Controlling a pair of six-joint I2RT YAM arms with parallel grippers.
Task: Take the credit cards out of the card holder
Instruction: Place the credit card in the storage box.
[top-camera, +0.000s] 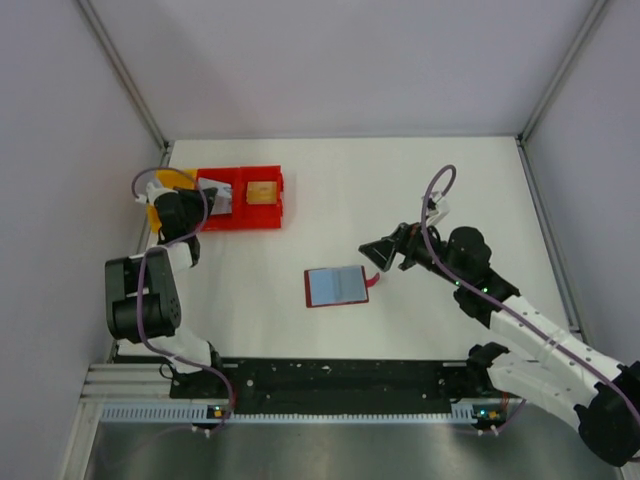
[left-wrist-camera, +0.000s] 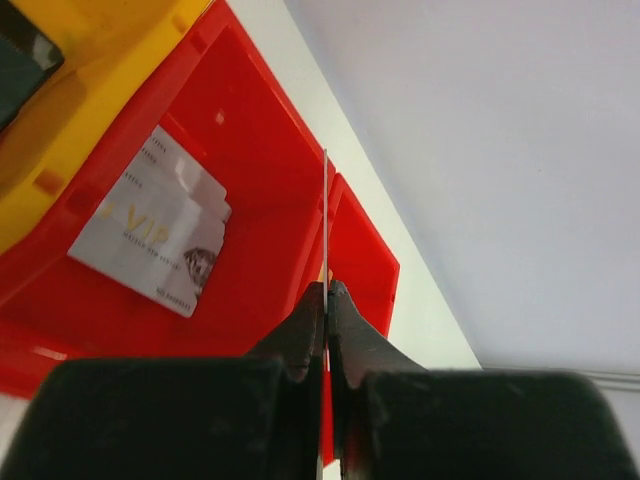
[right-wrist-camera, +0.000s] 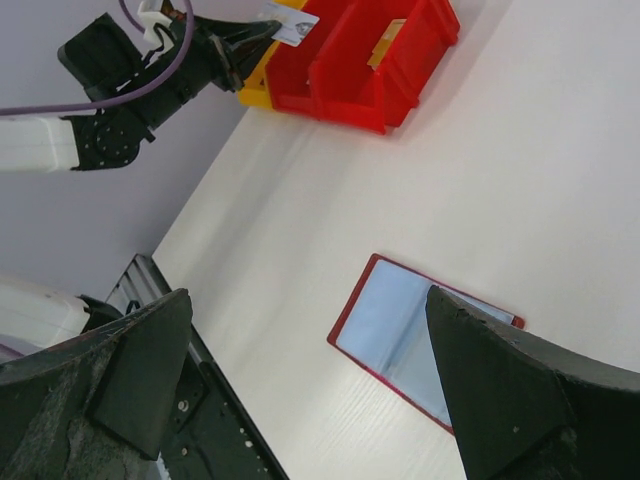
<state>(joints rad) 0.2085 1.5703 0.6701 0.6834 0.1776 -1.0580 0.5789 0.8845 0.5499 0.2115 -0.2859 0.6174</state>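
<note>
Wallet (top-camera: 336, 286): lies open and flat about mid-desk, grey-blue inside facing up. We judge it light, floppy at the fold and likely to slide if tugged.
Right pincer (top-camera: 372, 256): jaws wide apart and empty, hovering just beyond the wallet's right edge.
Left pincer (left-wrist-camera: 326, 300): clamped on a card (left-wrist-camera: 325, 215) above the red bin (left-wrist-camera: 250, 150) at the desk's far left corner.
Card in bin (left-wrist-camera: 155, 235): silvery, lying flat on the bin floor.
Handling: we judge the cards thin, stiff and slick, best pinched by an exposed edge.
Hard to tell: we cannot see whether the pockets hold more cards. The held card shows edge-on up close, and the yellow bin (left-wrist-camera: 60, 120) is cut off.
</note>
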